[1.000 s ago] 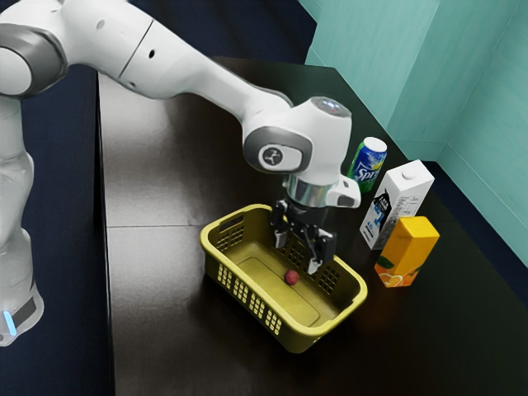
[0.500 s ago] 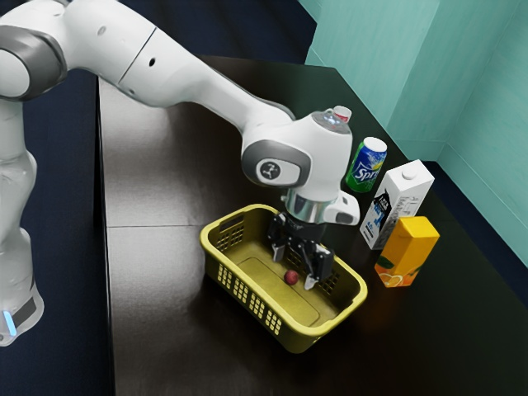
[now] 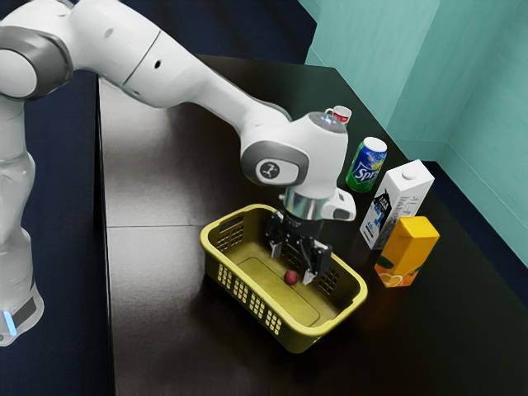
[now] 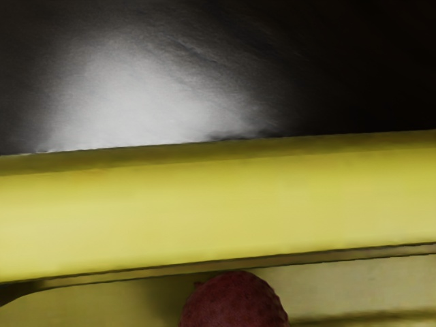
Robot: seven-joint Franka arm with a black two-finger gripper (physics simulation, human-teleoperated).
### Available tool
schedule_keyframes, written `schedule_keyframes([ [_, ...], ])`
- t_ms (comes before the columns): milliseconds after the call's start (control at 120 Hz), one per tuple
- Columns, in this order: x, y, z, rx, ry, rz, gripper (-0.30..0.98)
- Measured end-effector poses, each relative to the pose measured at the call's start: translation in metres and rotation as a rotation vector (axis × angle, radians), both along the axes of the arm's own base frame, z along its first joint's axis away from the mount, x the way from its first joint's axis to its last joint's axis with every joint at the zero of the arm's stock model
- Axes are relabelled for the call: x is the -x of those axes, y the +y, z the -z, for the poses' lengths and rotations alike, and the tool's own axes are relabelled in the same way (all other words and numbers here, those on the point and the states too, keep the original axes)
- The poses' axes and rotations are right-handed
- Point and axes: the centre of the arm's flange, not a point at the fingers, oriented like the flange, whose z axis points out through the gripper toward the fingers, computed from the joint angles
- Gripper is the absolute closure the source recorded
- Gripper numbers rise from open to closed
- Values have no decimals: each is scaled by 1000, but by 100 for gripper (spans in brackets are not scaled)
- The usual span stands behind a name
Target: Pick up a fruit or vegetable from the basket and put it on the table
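Fruit in basket, just below spread gripper.

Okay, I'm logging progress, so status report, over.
Hand open, low inside basket. Red fruit on basket floor, ungrasped. Basket walls around both; orange carton, white carton outside.

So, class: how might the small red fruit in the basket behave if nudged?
The fruit looks round, so it would probably roll. The basket's walls should stop it. Its bumpy-looking skin may give some grip.
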Motion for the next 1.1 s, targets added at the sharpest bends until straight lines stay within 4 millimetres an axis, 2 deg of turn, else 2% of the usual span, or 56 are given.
schedule_keyframes([
  [283, 3, -14, 6, 1, -1, 24, 0],
  [592, -1, -5, 11, 0, 2, 6, 0],
  [925, -2, -8, 15, 2, 2, 9, 0],
  [992, -1, -7, 17, 3, 5, 4, 7],
  [1100, 0, -4, 19, 3, 10, -4, 29],
])
